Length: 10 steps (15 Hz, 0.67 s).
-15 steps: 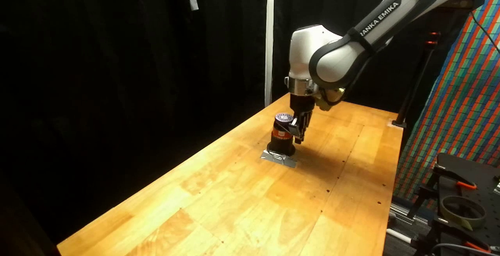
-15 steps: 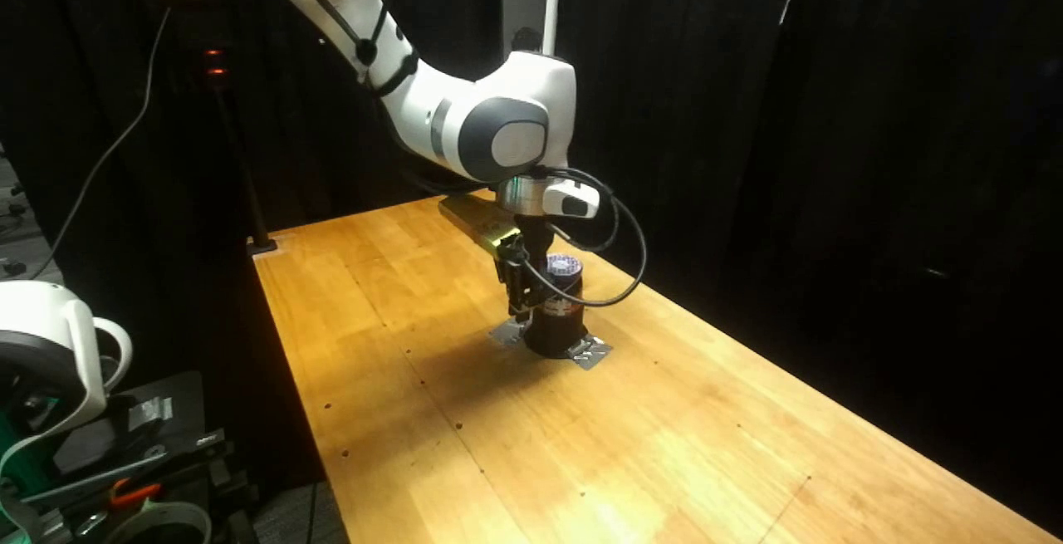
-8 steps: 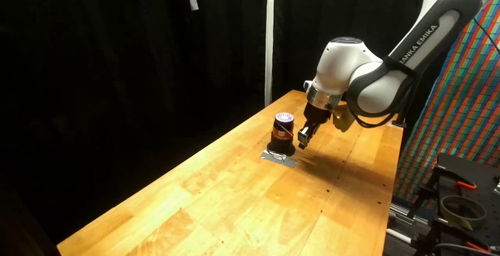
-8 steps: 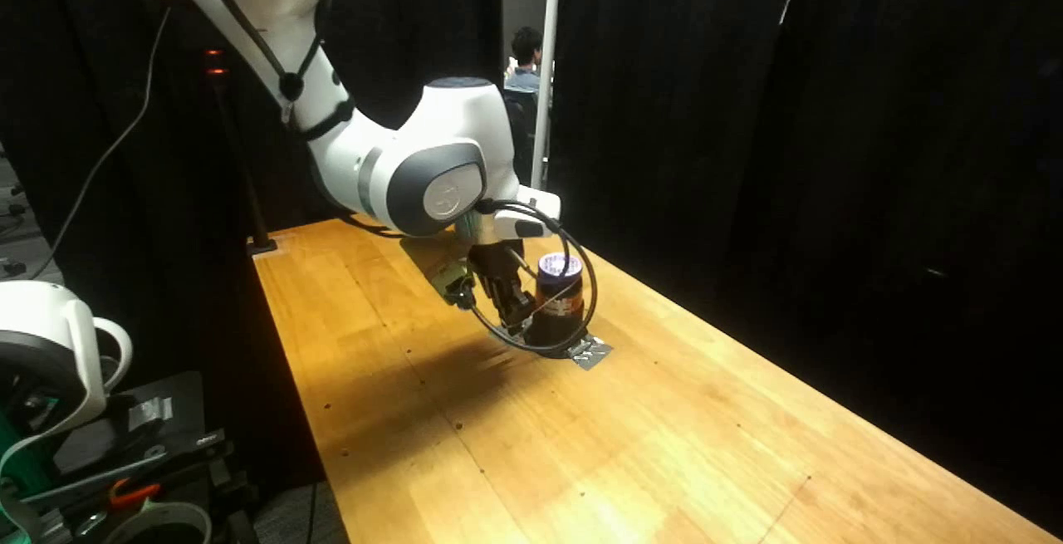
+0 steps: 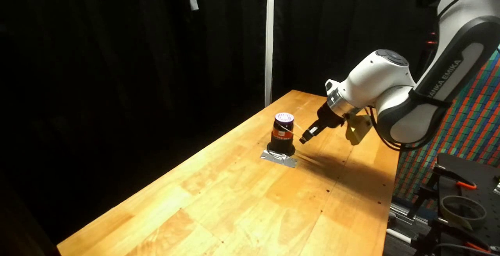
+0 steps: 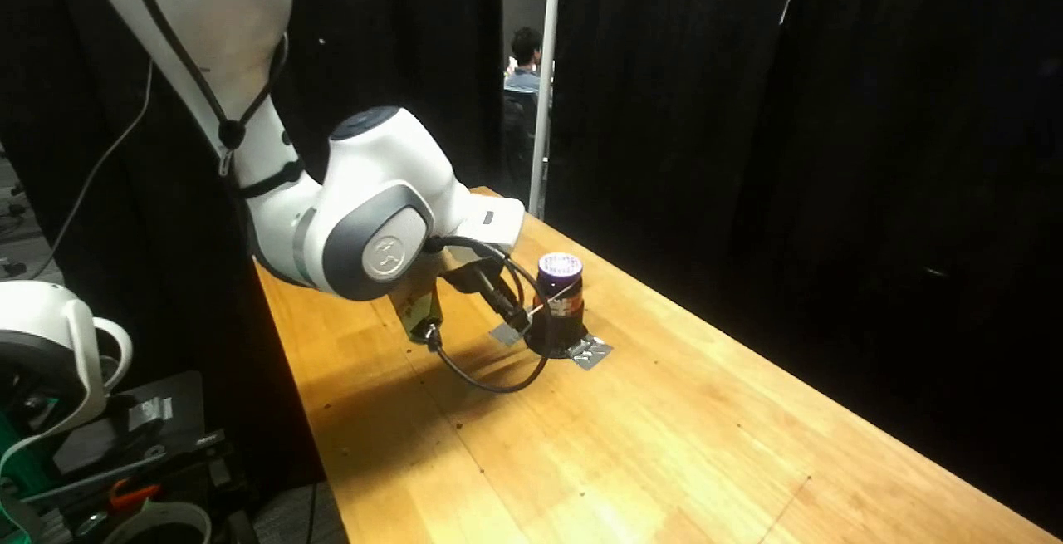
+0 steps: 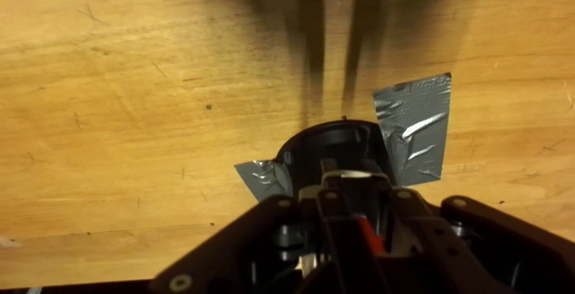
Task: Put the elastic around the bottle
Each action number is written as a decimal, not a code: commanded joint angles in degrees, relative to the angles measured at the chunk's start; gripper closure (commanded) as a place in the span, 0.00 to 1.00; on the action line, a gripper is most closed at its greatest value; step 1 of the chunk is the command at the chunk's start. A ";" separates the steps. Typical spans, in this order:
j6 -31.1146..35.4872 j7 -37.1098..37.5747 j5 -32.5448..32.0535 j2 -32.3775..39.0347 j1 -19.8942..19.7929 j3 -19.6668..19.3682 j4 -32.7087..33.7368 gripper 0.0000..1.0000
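The bottle (image 5: 282, 134), with a purple-white cap top, dark neck and red-orange label, stands upright in a black base in both exterior views (image 6: 563, 303). The elastic (image 5: 295, 134) is a thin pale band around the bottle's upper part, stretched slanting down to my gripper (image 5: 303, 141); it also shows in an exterior view (image 6: 550, 301). The gripper is tilted, tips low beside the bottle, apart from it. In the wrist view my fingers (image 7: 329, 164) stand a little apart, with a pale band across them. The bottle is mostly hidden there behind the gripper.
Grey tape (image 5: 279, 158) fixes the black base (image 7: 332, 146) to the wooden table (image 5: 234, 209). A cable loop (image 6: 490, 390) hangs from the wrist near the bottle. A dark cart with a tape roll (image 5: 463, 211) stands beside the table.
My gripper has moved away from the bottle's side and tilted, with its tips staying low. The elastic strands between bottle and gripper have come into clearer view. The bottle has not moved.
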 commanded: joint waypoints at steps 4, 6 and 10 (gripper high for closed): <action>23.09 0.23 15.65 8.45 15.66 -6.96 -6.75 0.80; 29.48 1.33 21.14 11.40 17.73 -5.60 -7.20 0.81; 40.32 -7.05 36.42 13.26 10.35 7.53 -6.20 0.82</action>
